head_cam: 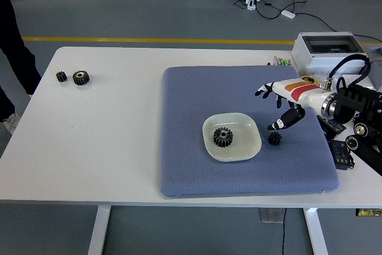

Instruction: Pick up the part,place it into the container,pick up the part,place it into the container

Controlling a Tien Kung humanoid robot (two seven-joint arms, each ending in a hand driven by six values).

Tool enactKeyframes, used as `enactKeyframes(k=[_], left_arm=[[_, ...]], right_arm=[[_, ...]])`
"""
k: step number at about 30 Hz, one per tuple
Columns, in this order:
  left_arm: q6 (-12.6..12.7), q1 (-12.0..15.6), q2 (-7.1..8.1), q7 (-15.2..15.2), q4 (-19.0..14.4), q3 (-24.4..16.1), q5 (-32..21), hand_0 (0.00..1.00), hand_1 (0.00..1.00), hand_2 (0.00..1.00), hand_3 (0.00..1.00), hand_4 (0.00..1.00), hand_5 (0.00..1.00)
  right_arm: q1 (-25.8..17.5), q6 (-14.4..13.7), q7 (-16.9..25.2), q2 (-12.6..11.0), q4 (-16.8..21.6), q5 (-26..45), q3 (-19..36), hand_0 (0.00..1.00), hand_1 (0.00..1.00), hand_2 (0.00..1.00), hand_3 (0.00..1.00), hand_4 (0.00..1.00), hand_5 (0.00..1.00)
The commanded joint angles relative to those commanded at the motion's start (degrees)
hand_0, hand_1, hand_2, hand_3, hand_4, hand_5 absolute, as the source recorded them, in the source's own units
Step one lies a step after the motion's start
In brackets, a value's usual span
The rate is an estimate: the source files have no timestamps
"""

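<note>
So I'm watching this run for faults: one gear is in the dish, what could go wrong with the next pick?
1. The small gear lies close beside the dish; the right hand, open above it, might bump the dish while closing.
2. That gear is small against the fingers, so it may slip or get pushed across the mat.
3. Dropped carelessly, it could land on the big gear and bounce out.
</note>
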Motion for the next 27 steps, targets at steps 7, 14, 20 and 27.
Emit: enactKeyframes(k=[7,14,20,27], left_arm=[[-0.1,-0.2,0.0,0.0,0.0,1.0,-0.8,0.69,0.678,0.687,0.565,0.678,0.609],[-0.1,-0.3,0.0,-0.2,0.0,1.2,-1.4,0.69,0.678,0.685,0.566,0.676,0.608],[-0.1,-0.3,0.0,-0.1,0.0,1.3,-1.4,0.69,0.678,0.685,0.566,0.676,0.608],[-0.1,-0.2,0.0,0.0,0.0,1.9,-1.8,0.69,0.677,0.687,0.566,0.675,0.609]], right_arm=[[-1.0,-0.4,0.4,-0.5,-2.5,0.5,-1.9,0.341,0.462,0.73,0.829,0.978,0.203],[-1.5,-1.5,1.3,-0.5,-5.2,0.5,-2.9,0.342,0.461,0.725,0.782,0.97,0.199],[-1.8,-2.5,2.3,0.4,-7.1,1.5,-3.7,0.34,0.459,0.72,0.698,0.946,0.195],[-1.2,-5.0,4.1,2.0,-11.9,4.7,-5.5,0.335,0.455,0.665,0.582,0.899,0.175]])
